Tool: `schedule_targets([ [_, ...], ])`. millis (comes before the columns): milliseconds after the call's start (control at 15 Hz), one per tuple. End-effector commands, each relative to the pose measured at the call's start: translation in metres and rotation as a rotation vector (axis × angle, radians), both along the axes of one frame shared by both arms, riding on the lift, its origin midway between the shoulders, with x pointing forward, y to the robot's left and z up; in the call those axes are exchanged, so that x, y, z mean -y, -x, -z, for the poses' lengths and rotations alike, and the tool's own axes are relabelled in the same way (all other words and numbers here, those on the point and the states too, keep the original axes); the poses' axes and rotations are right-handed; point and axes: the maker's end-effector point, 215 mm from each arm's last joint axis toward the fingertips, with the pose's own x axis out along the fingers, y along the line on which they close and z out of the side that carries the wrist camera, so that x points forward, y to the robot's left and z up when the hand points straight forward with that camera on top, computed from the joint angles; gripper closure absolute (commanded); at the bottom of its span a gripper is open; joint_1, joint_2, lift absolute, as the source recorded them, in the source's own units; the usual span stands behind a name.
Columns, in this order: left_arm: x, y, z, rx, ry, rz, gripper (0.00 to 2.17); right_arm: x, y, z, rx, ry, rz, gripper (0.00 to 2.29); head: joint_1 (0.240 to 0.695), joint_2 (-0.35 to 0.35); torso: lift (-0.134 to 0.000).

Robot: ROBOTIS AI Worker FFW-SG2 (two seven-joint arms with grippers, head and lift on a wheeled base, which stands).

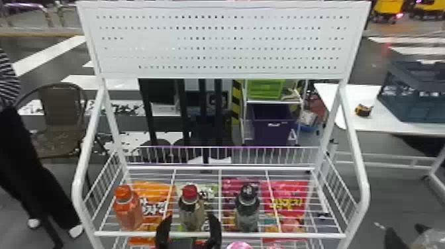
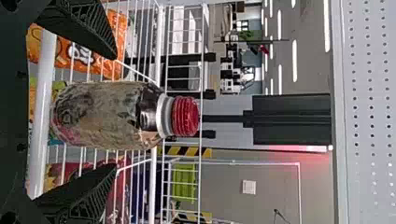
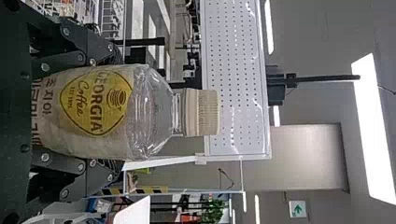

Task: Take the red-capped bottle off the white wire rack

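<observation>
Red-capped bottle on rack, left gripper around it

The red-capped bottle [image 1: 193, 212] stands upright on the white wire rack [image 1: 218, 235], between the orange-capped bottle [image 1: 128, 212] and the black-capped bottle [image 1: 247, 212]. My left gripper [image 1: 189, 233] is at the shelf's front rail, fingers spread, one on each side of the bottle — gaps visible in the left wrist view, so no grip. My right gripper [image 1: 405, 233] is off to the right of the rack, clamped on a cream-capped coffee bottle [image 3: 93, 112]. Snack bags [image 1: 288, 195] show through the shelf wires; white perforated panel [image 1: 149, 49] above.
</observation>
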Motion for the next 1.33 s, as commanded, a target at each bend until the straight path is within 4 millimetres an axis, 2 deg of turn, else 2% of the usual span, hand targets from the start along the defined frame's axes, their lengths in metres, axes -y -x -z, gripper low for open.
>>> schedule_targets([
  [0, -0.001, -0.016, 0.006, -0.011, 0.0, -0.011, 0.07, 0.002, 0.001, 0.001, -0.005, 0.005, 0.002, 1.38, 0.499, 0.0, 0.0],
  [200, -0.007, -0.033, 0.018, -0.032, -0.023, -0.024, 0.07, 0.006, 0.005, 0.001, -0.004, 0.013, 0.009, 1.38, 0.499, 0.0, 0.0],
  [333, -0.018, -0.046, 0.02, -0.025, -0.015, -0.041, 0.07, 0.013, 0.007, -0.002, 0.004, 0.01, 0.017, 1.38, 0.499, 0.0, 0.0],
  [467, -0.024, -0.055, 0.012, 0.004, 0.015, -0.05, 0.13, 0.014, 0.01, -0.001, 0.001, 0.015, 0.019, 1.38, 0.499, 0.0, 0.0],
  [533, -0.024, -0.056, 0.01, 0.01, 0.019, -0.043, 0.42, 0.014, 0.011, -0.003, 0.009, 0.018, 0.02, 1.38, 0.499, 0.0, 0.0],
  [600, -0.022, -0.055, 0.007, 0.016, 0.024, -0.025, 1.09, 0.015, 0.011, -0.004, 0.012, 0.017, 0.022, 1.38, 0.499, 0.0, 0.0],
  [667, -0.019, -0.052, 0.006, 0.015, 0.036, -0.023, 1.9, 0.014, 0.011, -0.005, 0.012, 0.016, 0.021, 1.38, 0.499, 0.0, 0.0],
  [733, -0.016, -0.048, 0.005, 0.014, 0.046, -0.013, 2.15, 0.014, 0.011, -0.006, 0.015, 0.016, 0.021, 1.38, 0.499, 0.0, 0.0],
  [867, -0.002, -0.031, -0.001, 0.015, 0.064, 0.025, 2.15, 0.012, 0.011, -0.008, 0.019, 0.017, 0.019, 1.38, 0.499, 0.0, 0.0],
  [1067, 0.009, 0.004, -0.025, 0.003, 0.034, 0.061, 2.15, 0.009, 0.008, -0.009, 0.023, 0.015, 0.014, 1.38, 0.499, 0.0, 0.0],
  [1267, 0.01, 0.048, -0.067, 0.012, 0.007, 0.094, 2.15, 0.006, 0.003, -0.004, 0.013, 0.01, 0.008, 1.38, 0.499, 0.0, 0.0],
])
